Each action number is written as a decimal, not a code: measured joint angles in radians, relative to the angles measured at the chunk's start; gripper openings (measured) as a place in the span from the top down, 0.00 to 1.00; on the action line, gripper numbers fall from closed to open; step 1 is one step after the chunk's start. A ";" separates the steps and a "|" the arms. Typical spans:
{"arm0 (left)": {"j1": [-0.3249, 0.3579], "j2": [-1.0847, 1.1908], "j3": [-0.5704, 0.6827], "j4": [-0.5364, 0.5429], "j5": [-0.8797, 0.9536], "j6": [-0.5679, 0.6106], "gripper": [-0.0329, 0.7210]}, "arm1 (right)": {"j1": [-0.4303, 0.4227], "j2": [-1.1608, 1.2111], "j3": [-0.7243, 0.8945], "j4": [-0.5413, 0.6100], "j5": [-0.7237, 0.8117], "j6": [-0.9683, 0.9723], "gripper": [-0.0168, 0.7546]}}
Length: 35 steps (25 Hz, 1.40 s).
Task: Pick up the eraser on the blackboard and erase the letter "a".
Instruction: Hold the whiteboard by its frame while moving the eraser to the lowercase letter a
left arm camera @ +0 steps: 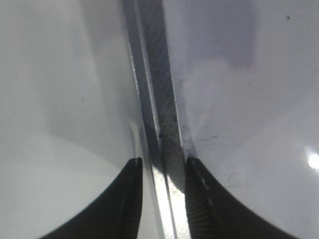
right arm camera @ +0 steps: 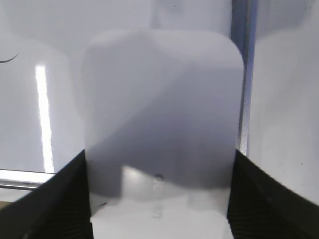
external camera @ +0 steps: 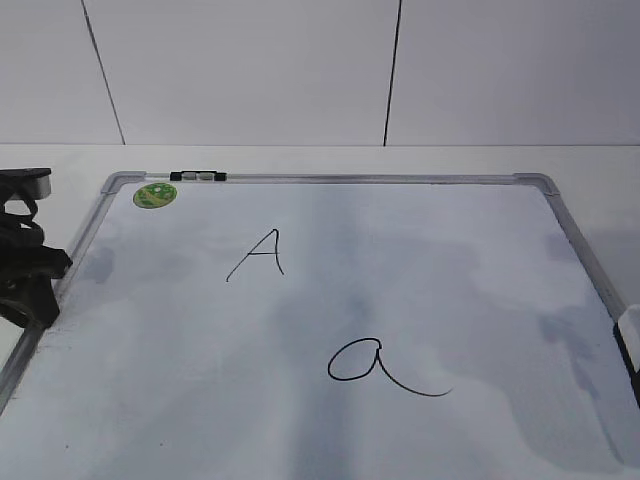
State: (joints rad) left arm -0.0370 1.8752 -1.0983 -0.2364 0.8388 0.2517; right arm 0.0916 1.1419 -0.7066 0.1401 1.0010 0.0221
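While the large white dry-erase blackboard (external camera: 180,400) with its silver metal frame lies flat on the pale table (external camera: 600,170), we record its marks from the exterior view. The lowercase cursive letter "a" (external camera: 372,366), a thin black oval loop with a long curved tail, sits in the lower middle of the board. An angular capital "A" (external camera: 258,254) stands up and to the left of it, well apart. A round green sticker (external camera: 155,195) occupies the far left corner, and a small black and silver clip (external camera: 198,176) sits on the far frame rail just beside it.

We find the white glossy oblong eraser (right arm camera: 162,114) with rounded corners at the board's right side, held up off the board by the right tool. In the exterior view only a sliver of white and black shows at the right edge there. The right tool (right arm camera: 159,199) has its dark ribbed fingers (right arm camera: 70,199) on either side of the eraser's near end, right at its two edges, gripping it.

The left tool (left arm camera: 163,199) hangs low over the board's left frame rail, its two black fingertips (left arm camera: 124,199) spread apart and straddling the rail, pinching nothing. In the exterior view the left arm shows as a dark mass beside the left frame.
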 joint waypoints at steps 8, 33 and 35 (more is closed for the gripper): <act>0.000 0.012 -0.010 -0.017 0.015 -0.013 0.79 | 0.000 0.000 0.000 0.009 -0.008 0.000 0.24; 0.004 0.012 -0.015 -0.014 0.021 -0.024 0.92 | 0.263 0.308 -0.236 -0.032 0.020 -0.022 0.24; 0.004 0.012 -0.015 -0.014 0.021 -0.025 0.92 | 0.305 0.383 -0.287 -0.055 0.015 -0.006 0.24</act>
State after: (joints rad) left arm -0.0334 1.8873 -1.1129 -0.2499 0.8598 0.2271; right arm 0.3962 1.5249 -0.9940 0.0851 1.0165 0.0161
